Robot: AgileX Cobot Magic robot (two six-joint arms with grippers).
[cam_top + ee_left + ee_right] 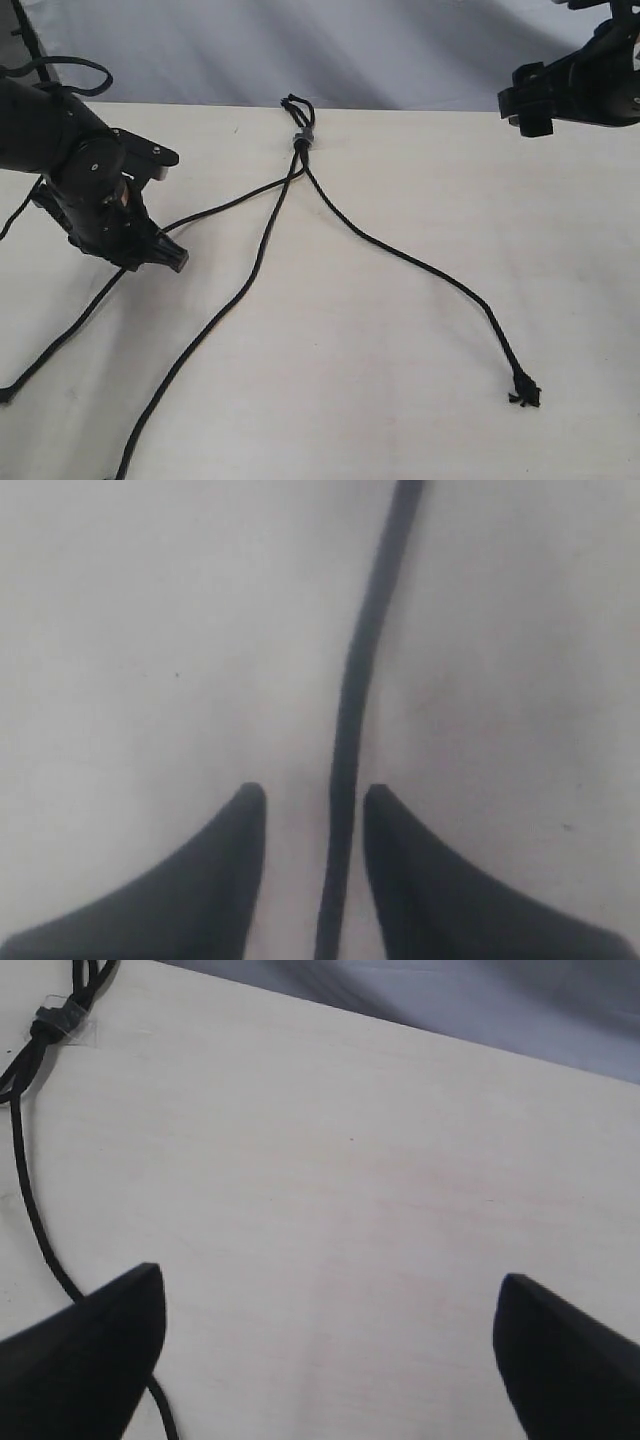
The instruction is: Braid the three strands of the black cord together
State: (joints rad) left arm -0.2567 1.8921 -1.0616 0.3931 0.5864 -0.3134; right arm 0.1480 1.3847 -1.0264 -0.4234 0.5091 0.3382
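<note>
The black cord lies on the pale table, its three strands joined at the far end by a small grey band with short loops. The left strand runs out to the left under my left gripper. The middle strand heads to the near edge. The right strand ends in a frayed tip. In the left wrist view my left gripper stands open low over the table, its fingers astride a strand. My right gripper hovers at the far right, wide open and empty; the band shows well off to its left.
The table is a pale wooden surface with a grey cloth backdrop behind its far edge. A smooth black arm cable loops above the left arm. The left and middle strands cross close to the band.
</note>
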